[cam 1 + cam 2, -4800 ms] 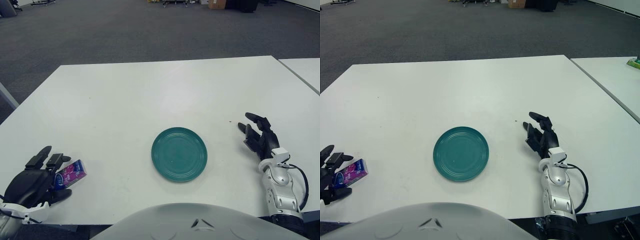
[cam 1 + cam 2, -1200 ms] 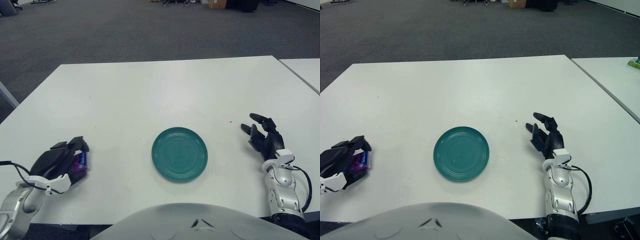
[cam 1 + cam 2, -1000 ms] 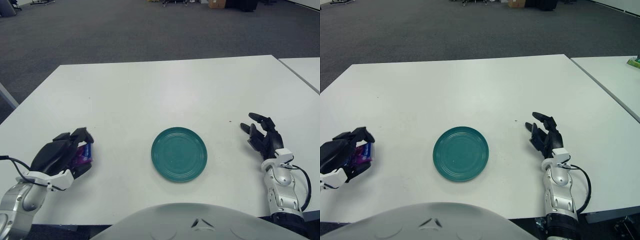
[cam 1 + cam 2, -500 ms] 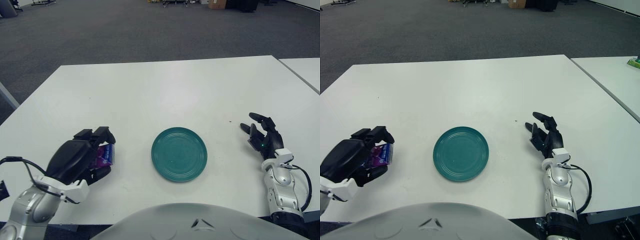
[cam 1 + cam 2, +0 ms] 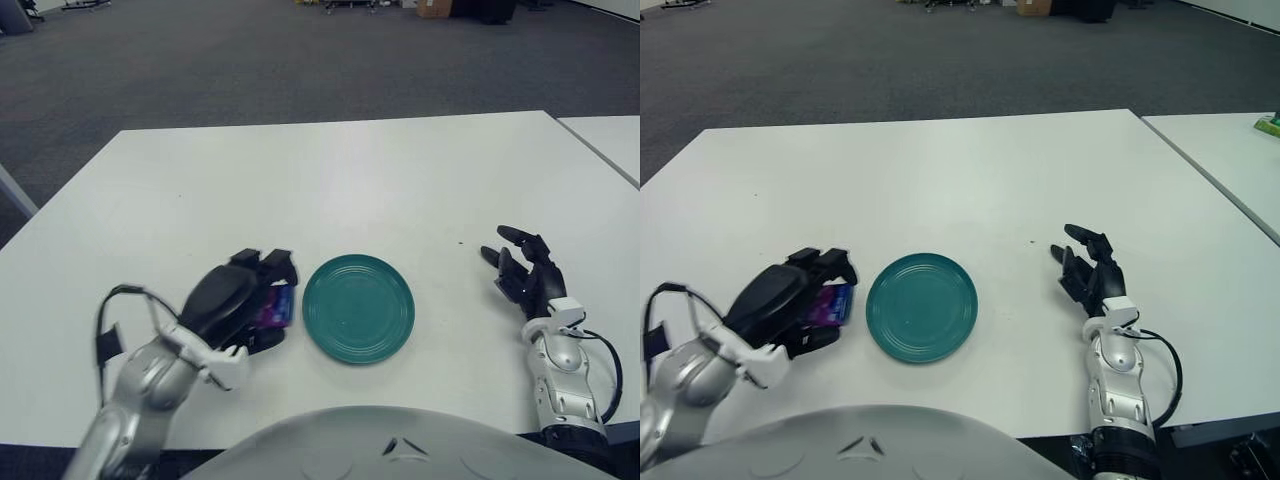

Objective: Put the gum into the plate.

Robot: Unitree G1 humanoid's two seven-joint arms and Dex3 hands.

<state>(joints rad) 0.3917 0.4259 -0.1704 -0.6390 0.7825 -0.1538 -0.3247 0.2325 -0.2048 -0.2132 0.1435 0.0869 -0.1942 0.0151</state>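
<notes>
Gum [image 5: 275, 307] is grasped in left hand [image 5: 232, 302], just beside the plate [image 5: 358, 307], not in yet. Right hand [image 5: 526, 272] idle w/ fingers relaxed, right of plate.

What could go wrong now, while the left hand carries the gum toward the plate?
The left hand holds the gum just left of the plate, not above it; opening now would likely drop it on the table. The fingers cover most of the pack, so it may slip unnoticed. The right hand shows right of the plate.

black left hand [image 5: 235, 298] | black right hand [image 5: 527, 275] | silver forearms | black cables
</notes>
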